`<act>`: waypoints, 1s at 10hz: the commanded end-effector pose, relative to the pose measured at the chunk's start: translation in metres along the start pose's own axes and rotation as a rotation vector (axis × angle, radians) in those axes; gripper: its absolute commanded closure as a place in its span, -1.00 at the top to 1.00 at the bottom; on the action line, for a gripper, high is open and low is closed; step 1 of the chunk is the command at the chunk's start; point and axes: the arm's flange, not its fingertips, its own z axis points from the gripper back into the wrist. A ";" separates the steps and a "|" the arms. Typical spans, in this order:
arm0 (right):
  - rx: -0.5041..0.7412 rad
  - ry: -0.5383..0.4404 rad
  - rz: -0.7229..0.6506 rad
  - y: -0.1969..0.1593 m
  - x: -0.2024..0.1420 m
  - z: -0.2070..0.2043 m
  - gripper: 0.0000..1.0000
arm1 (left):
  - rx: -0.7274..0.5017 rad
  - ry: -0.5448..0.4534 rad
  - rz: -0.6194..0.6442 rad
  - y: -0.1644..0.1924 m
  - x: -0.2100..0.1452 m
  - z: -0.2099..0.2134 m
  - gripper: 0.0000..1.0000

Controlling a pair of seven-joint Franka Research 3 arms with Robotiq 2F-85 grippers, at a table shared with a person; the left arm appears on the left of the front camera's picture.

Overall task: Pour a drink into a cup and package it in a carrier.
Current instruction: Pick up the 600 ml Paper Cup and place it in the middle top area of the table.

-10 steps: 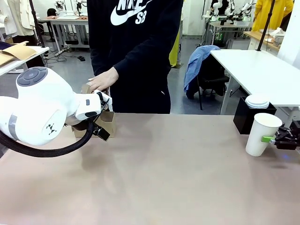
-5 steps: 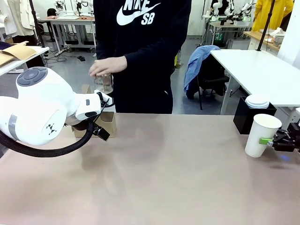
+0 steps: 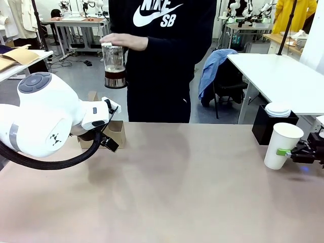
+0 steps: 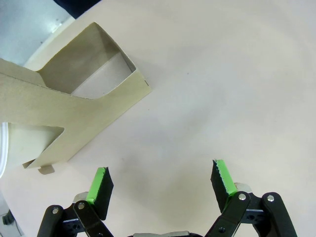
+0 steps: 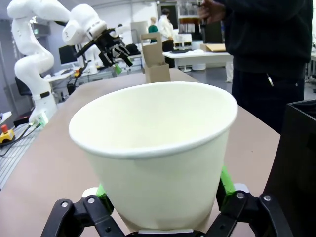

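two weak spots stand out, and the nearer one is at the cup (image 5: pixel 153 148) itself. it stands upright on the table (image 3: pixel 192 192), unfilled by the look of it, with the right gripper (image 5: pixel 163 186) straddling its lower wall. the green pads lie close against either side, though i cannot tell whether they truly squeeze it or merely flank it. a loose hold could let the light paper cup shift or tip once liquid hits it, and too hard a hold could buckle the thin wall. a black box (image 3: pixel 263 129) sits just behind the cup, so a nudge that way could knock into it. well apart from the cup, toward the robot's left, the left gripper (image 4: pixel 160 181) hangs with jaws spread wide and nothing between them, just beside the carrier (image 4: pixel 94 121), which has one slot vacant and a white cup in the other; a careless sweep could shove that light cardboard. farthest from the cup, the person's hand (image 3: pixel 124 40) holds the glass jug (image 3: pixel 115 61) from above, high in the air, the drink (image 3: pixel 115 80) a shallow dark layer at its bottom. a pour begun from such height, or off centre, would likely splash the pads and table.
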 end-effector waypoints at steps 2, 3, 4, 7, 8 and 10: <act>0.000 0.000 0.000 0.000 0.000 0.000 0.54 | -0.001 0.000 0.001 0.000 0.000 0.000 1.00; 0.000 0.000 0.000 0.000 0.000 0.000 0.54 | -0.001 0.000 0.001 0.000 0.000 0.000 1.00; 0.000 0.000 0.000 0.000 0.000 0.000 0.54 | -0.001 0.000 0.001 0.000 0.000 0.000 1.00; -0.093 -0.001 -0.029 0.013 0.017 -0.004 0.54 | -0.001 0.000 0.001 0.000 0.000 0.000 1.00; -0.155 0.004 -0.039 0.026 0.035 -0.010 0.54 | -0.001 0.000 0.001 0.000 0.000 0.000 1.00; -0.251 0.058 -0.038 0.052 0.070 -0.032 0.54 | -0.001 0.000 0.001 0.000 0.000 0.000 1.00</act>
